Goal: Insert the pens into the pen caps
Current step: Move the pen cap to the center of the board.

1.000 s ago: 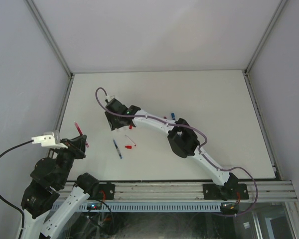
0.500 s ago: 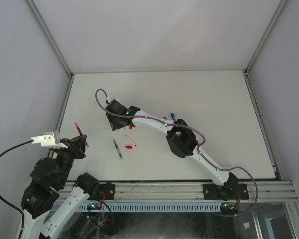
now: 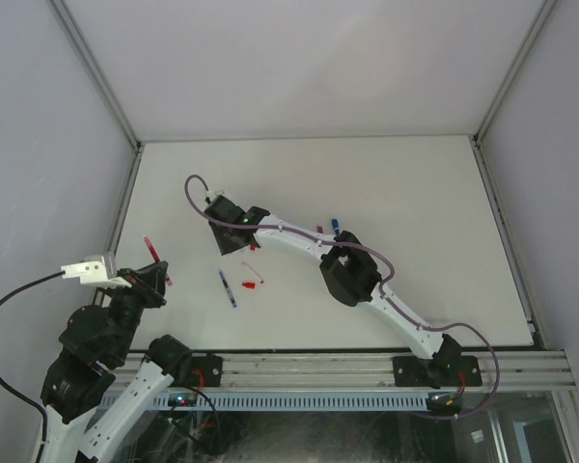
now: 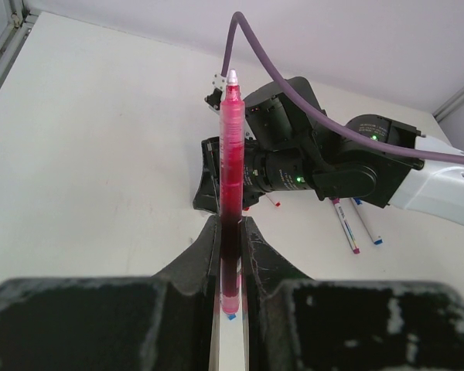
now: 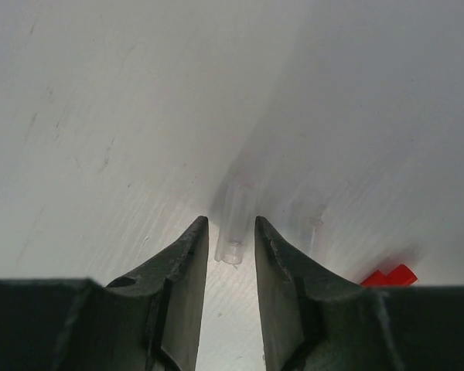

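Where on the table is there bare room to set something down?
Bare: the white table's far strip along the back wall, and its right side beyond the right arm. Crowded: mid-left, around the blue-tipped white pen, red caps and right gripper.

**A:** Colour check, left wrist view. The magenta pen (image 4: 230,178) is reading translucent pink-red, darkening lower down, and its tip is showing whitish.

**B:** Noted. The left gripper (image 4: 230,232) is showing black with grey scuffing. The cable (image 4: 255,54) is looking dull purple.

**A:** The right arm (image 4: 332,166) is showing black housings and a white link, with green lights glowing. Two white-barrelled pens: one (image 4: 345,226) is ending in magenta, the other (image 4: 367,224) in blue.

**B:** Right wrist view. The clear cap (image 5: 235,224) is appearing almost colourless against the white table (image 5: 100,116). The right gripper (image 5: 226,232) is reading black. A red cap (image 5: 390,276) is showing bright at near right.
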Robot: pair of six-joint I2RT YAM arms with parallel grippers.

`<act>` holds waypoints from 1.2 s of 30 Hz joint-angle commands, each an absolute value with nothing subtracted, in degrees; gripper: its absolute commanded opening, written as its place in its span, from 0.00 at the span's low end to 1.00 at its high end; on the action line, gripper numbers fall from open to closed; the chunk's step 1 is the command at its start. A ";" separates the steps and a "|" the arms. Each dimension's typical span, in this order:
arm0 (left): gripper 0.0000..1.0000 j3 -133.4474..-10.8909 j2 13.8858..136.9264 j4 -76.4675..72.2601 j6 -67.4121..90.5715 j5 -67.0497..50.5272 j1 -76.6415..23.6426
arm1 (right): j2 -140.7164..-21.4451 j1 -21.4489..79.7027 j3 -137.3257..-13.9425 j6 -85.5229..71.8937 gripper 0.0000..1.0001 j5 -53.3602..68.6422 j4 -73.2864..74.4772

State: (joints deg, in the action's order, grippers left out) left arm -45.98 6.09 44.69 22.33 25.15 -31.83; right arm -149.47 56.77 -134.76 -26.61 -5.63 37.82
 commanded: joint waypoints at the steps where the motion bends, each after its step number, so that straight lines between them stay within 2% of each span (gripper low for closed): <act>1: 0.00 -45.87 7.21 43.06 21.91 25.40 -31.51 | -150.37 57.10 -137.46 -26.84 0.30 -6.76 39.93; 9: 0.00 -45.81 7.40 43.07 21.88 25.34 -31.47 | -149.44 58.01 -136.75 -24.56 0.17 -9.69 43.18; 36: 0.00 -45.78 7.79 43.08 21.90 25.31 -31.47 | -137.32 52.74 -114.39 -28.18 0.14 -12.85 36.69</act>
